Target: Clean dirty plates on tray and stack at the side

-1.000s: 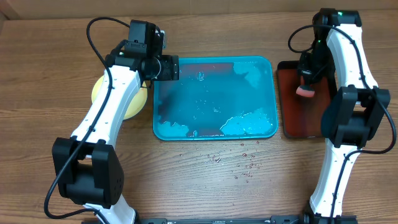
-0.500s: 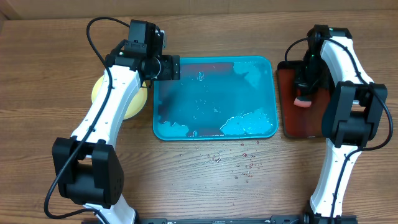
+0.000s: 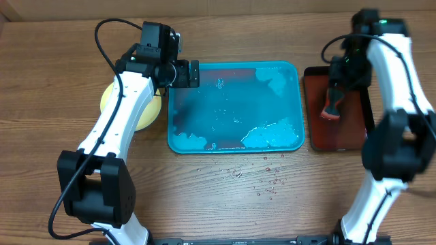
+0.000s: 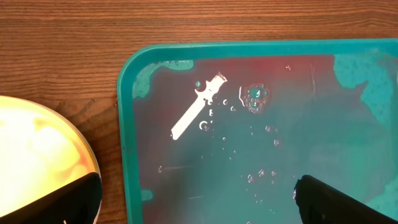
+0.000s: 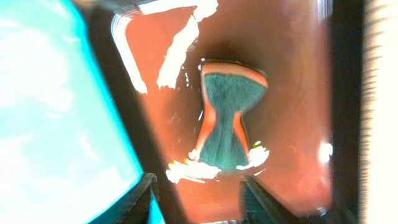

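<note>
Teal tray (image 3: pixel 225 102) is wet, with pale foam patches and no plate on it. Pale yellow plate (image 3: pixel 111 101) lies off the tray's left edge, partly under the left arm. Left gripper (image 4: pixel 196 202) hangs over the tray's upper-left corner, jaws spread wide, nothing held. Right of the tray, the right gripper (image 5: pixel 202 196) stands with fingers apart above a sponge (image 5: pixel 227 121) lying loose on the dark red tray (image 3: pixel 340 133).

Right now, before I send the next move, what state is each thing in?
teal tray: no plates on it, wet, foam patches, reddish film.
plates: on the table left of the teal tray, off it.
sponge: lying loose on the red tray.
left hand: open, empty, over the teal tray's corner.
right hand: open, empty, above the sponge.
</note>
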You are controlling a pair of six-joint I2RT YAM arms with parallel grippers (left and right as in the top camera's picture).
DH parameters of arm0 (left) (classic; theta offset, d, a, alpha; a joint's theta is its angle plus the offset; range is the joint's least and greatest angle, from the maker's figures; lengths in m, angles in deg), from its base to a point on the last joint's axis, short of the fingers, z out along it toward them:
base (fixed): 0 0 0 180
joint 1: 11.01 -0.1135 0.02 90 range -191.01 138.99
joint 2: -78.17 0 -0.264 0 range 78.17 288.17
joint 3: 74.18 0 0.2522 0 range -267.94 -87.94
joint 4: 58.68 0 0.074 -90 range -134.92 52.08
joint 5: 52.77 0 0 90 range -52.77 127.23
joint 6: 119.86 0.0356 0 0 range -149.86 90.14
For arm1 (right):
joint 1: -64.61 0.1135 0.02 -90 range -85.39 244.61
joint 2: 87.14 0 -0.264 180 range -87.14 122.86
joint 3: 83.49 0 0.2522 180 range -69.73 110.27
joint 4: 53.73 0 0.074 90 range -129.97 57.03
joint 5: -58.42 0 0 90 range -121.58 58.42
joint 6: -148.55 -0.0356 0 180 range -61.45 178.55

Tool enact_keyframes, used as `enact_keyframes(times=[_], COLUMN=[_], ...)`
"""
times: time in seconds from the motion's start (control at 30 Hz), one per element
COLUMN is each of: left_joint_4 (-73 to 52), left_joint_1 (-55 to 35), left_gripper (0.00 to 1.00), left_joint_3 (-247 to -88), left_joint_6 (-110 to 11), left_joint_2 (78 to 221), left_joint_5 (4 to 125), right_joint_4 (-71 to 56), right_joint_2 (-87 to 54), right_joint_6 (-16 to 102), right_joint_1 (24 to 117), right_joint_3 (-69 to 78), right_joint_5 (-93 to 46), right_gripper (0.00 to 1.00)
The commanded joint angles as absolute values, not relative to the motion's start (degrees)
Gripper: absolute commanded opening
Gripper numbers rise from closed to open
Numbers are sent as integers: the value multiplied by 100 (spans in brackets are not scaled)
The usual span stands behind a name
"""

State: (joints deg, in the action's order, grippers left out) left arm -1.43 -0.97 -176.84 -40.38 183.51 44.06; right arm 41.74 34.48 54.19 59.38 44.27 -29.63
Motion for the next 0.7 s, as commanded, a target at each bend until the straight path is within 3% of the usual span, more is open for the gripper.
enact_keyframes(times=[0.0,0.07,0.17,0.27,0.67], left_joint_4=[-156,-156,-156,-156,-156], left_joint_1=[-71,-71,-71,-71,-71], left_gripper=[100,100,100,100,100], left_joint_3=[-17770,-17770,-17767,-17770,-17770], left_joint_6=[-4055,-4055,-4055,-4055,-4055], left_joint_2=[18231,18231,18231,18231,18231], left_joint_5=[4386,4389,4389,4386,4389], right_joint_4=[4257,4316,4427,4600,5693], right_joint_2=[2178,1746,1199,607,-1131], right_joint_6=[5410,5410,5410,5405,5390], right_joint_1=[5923,5923,5923,5923,5923], right_joint_3=[4591,4591,4591,4591,4586], right_joint_5=[-2812,-2746,-2541,-2316,-1736], right_gripper=[67,77,81,100,100])
